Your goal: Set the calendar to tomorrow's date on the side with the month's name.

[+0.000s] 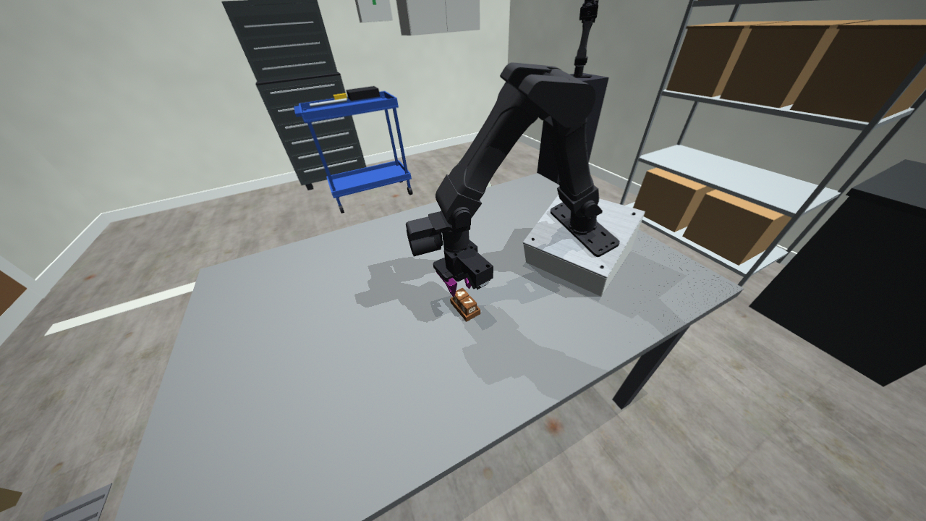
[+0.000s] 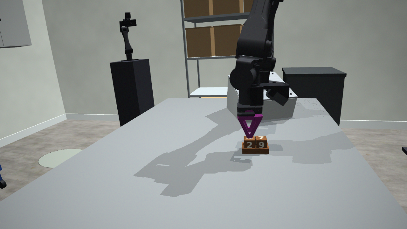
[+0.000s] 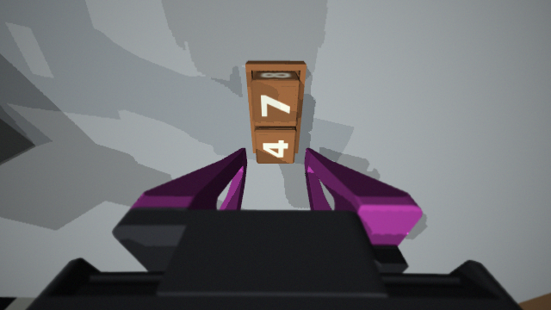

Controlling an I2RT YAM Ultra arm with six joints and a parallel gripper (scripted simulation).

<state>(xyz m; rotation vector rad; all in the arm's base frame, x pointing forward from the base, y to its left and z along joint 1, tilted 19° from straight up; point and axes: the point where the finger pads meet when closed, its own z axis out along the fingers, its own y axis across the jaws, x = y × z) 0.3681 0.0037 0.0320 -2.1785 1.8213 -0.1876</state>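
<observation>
A small wooden tray (image 2: 255, 149) lies flat on the grey table and holds two wooden cubes side by side. In the exterior view the left cube (image 2: 249, 144) shows a 2 on its front and the right cube (image 2: 260, 144) shows a 9. In the wrist view the near cube (image 3: 275, 147) has a 4 on top and the far cube (image 3: 275, 105) has a 7 on top. My gripper (image 3: 275, 155) points straight down over the near cube. Its purple fingers stand open, one on each side of that cube's top, with a gap on both sides. It also shows in the top view (image 1: 458, 285).
The arm's grey base block (image 1: 582, 242) stands on the table behind the tray. A shelf rack with cardboard boxes (image 1: 777, 64) and a black cabinet (image 2: 313, 85) stand beyond the table's edge.
</observation>
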